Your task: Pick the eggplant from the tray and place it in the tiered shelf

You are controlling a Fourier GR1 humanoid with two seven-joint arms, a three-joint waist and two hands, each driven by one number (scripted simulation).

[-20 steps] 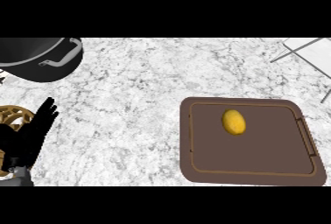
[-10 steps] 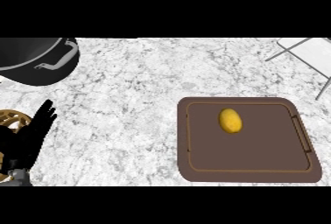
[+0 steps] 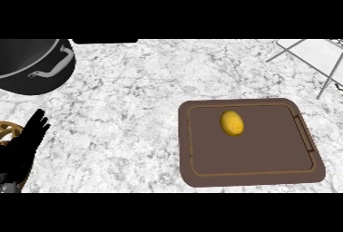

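A yellow oval item, where the task names an eggplant, lies on the brown tray at the right of the marble counter. The white wire tiered shelf shows partly at the top right corner. My left hand rests at the left edge, black fingers straight and pointing up, holding nothing, far from the tray. My right hand is nowhere in the head view.
A large black pot with a grey handle sits at the top left. A woven basket edge peeks out behind my left hand. Bare marble lies between hand and tray.
The view has shifted a little; the tray and pot appear slightly further to the left. My left hand has sunk lower at the left edge, staying open.
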